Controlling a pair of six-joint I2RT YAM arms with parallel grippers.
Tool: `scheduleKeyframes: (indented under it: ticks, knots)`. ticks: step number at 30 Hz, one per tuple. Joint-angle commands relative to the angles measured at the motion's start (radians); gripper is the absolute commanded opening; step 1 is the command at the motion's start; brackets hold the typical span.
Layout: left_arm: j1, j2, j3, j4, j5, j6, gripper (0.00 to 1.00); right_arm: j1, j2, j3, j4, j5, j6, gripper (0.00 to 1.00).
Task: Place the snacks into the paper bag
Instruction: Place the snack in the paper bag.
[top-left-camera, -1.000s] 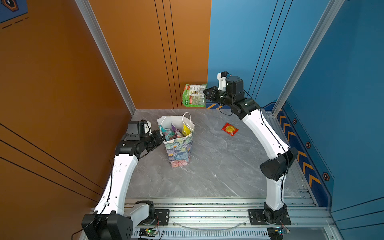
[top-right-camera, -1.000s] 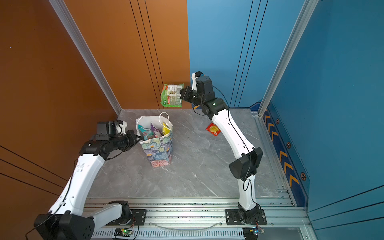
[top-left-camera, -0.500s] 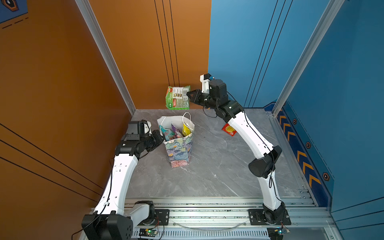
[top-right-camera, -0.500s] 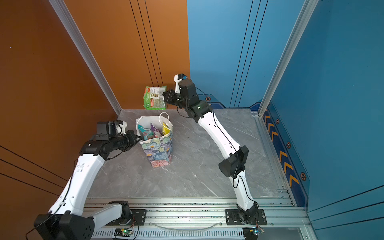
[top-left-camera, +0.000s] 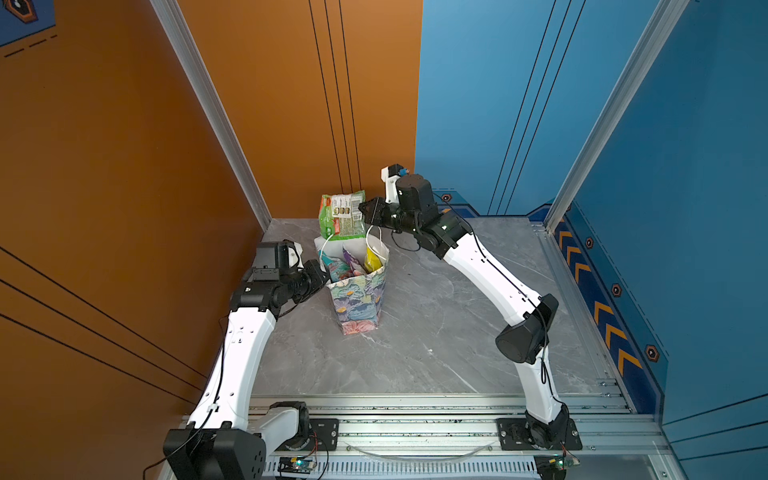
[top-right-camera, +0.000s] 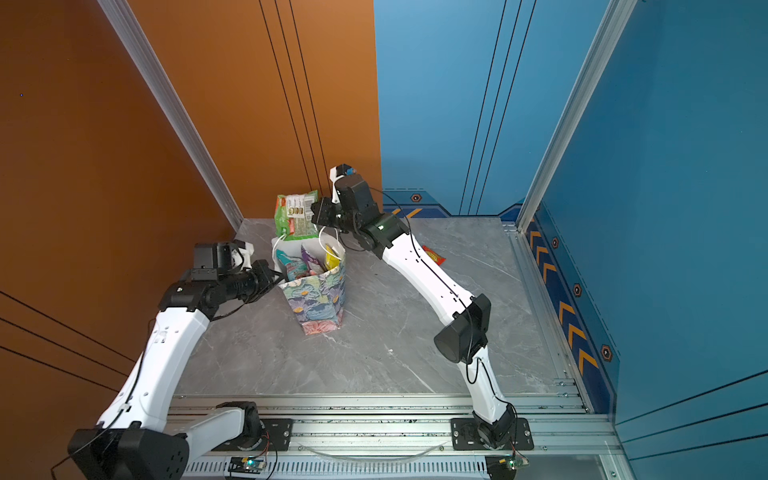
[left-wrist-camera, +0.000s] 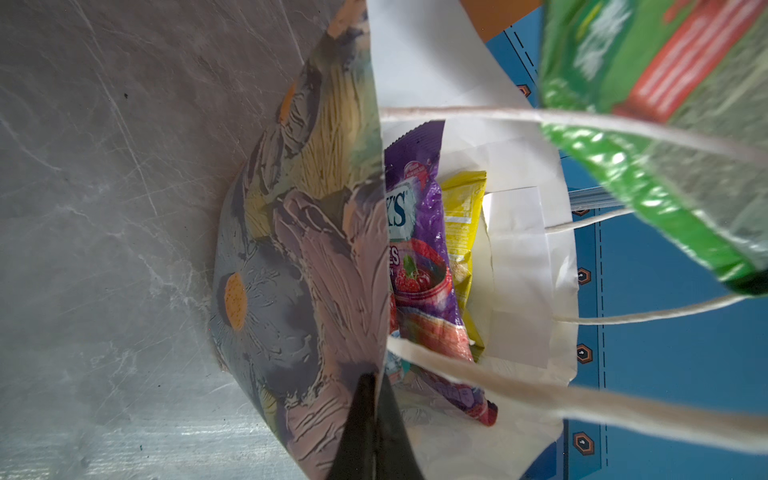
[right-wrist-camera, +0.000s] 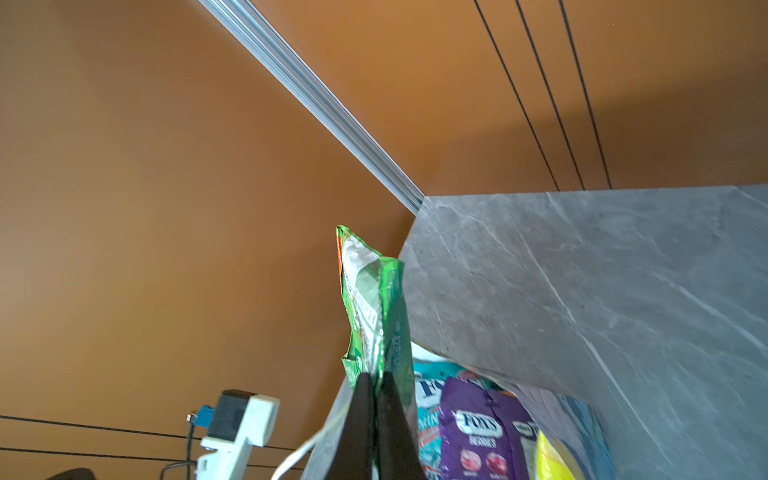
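Note:
The flowered paper bag (top-left-camera: 360, 301) (top-right-camera: 320, 303) stands upright on the grey table, its mouth open. My left gripper (top-left-camera: 327, 273) (left-wrist-camera: 376, 388) is shut on its near rim, with the bag wall (left-wrist-camera: 299, 249) between the fingers. Inside the bag stand a purple FOX'S packet (left-wrist-camera: 415, 257), a yellow packet (left-wrist-camera: 461, 216) and a teal packet (right-wrist-camera: 428, 399). My right gripper (top-left-camera: 365, 212) (right-wrist-camera: 376, 384) is shut on the edge of a green snack packet (top-left-camera: 341, 216) (top-right-camera: 295, 216) (right-wrist-camera: 374, 307), which hangs just above the bag's far rim. A small red packet (top-right-camera: 434, 254) lies on the table behind the right arm.
Orange walls (top-left-camera: 124, 166) close the left and back left, blue walls (top-left-camera: 685, 208) the back right and right. The bag's white cord handles (left-wrist-camera: 582, 124) arch over its mouth, one of them in front of the green packet. An aluminium rail (top-left-camera: 415, 419) runs along the front edge.
The right arm has swung left with the green packet, from near the back wall to just above the bag's mouth. The left arm and the bag have stayed put.

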Motion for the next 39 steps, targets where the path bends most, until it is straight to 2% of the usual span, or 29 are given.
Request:
scheduleKeyframes:
  ticks: [1,7,15,23,28,39]
  knots:
    - [0.006,-0.006,-0.006,0.003,0.034,0.003,0.0,-0.005,-0.124,-0.079,0.029,0.052,-0.038,0.0]
    - [0.008,-0.003,-0.004,0.004,0.035,0.001,0.0,-0.005,-0.186,-0.19,0.03,0.053,-0.05,0.0]
    - [0.009,0.0,-0.005,0.003,0.036,0.003,0.0,-0.003,-0.21,-0.263,0.022,0.005,-0.037,0.0]
    - [0.009,-0.002,-0.004,0.002,0.035,0.002,0.0,0.002,-0.178,-0.268,0.017,-0.046,-0.018,0.0]
    - [0.009,-0.001,-0.004,0.003,0.036,0.002,0.0,-0.006,-0.134,-0.25,0.02,-0.122,0.02,0.0]
    - [0.009,-0.003,-0.006,0.003,0.034,0.002,0.0,-0.018,-0.07,-0.237,-0.007,-0.154,0.029,0.0]
